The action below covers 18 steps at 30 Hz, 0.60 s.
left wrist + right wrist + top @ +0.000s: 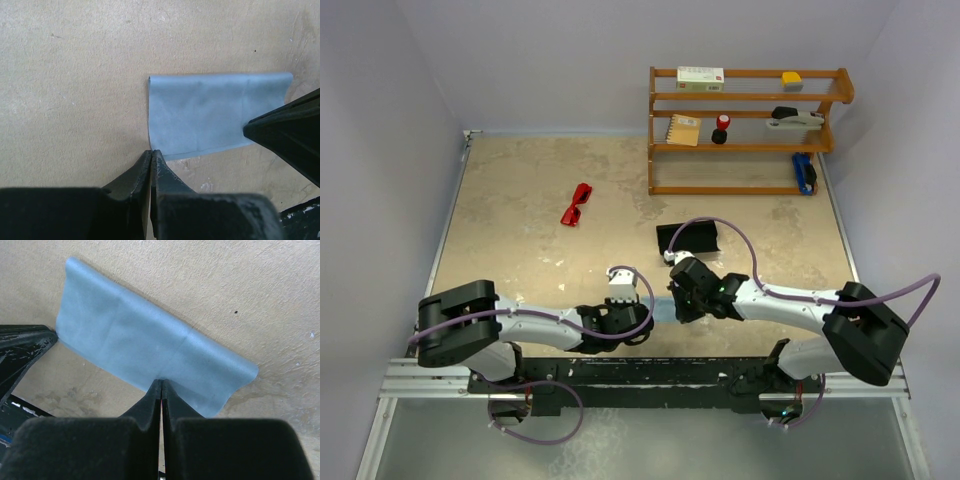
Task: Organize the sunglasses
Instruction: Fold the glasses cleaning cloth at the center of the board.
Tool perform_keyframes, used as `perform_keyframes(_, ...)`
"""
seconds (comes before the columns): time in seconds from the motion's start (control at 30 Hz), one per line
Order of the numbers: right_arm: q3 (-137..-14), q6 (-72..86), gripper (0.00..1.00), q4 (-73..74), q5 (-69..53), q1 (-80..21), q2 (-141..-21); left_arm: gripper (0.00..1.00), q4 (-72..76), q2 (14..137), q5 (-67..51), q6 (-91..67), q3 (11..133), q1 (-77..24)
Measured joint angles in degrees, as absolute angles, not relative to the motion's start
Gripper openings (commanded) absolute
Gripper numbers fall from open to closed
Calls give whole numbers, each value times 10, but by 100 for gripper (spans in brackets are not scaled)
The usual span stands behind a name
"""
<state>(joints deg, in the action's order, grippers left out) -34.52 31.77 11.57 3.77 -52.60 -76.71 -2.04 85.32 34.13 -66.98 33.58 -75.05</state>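
Note:
The red sunglasses [577, 204] lie folded on the tan table, far left of the arms' working spot and untouched. Near the front middle, a light blue cloth [210, 115] lies between the two grippers. My left gripper [151, 152] is shut with its tips meeting the cloth's near-left corner. My right gripper [161, 382] is shut on the cloth's [150, 347] near edge, and the fabric puckers at its tips. In the top view the left gripper [645, 312] and right gripper [676, 300] almost face each other.
A black oblong case [688, 237] lies just behind the right gripper. A wooden shelf [750, 148] stands at the back right, carrying a box, a notebook, a stapler and small items. Walls close off the table's left, back and right.

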Motion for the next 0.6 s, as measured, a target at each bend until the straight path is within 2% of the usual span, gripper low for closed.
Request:
perform_keyframes(0.3,-345,320,0,114,38,-526,-768,0,-116,833,360,-662,359,-751)
perform_keyframes(0.6,-345,319,0,113,37,-526,-768,1,-96,873,364,-626,411,-743)
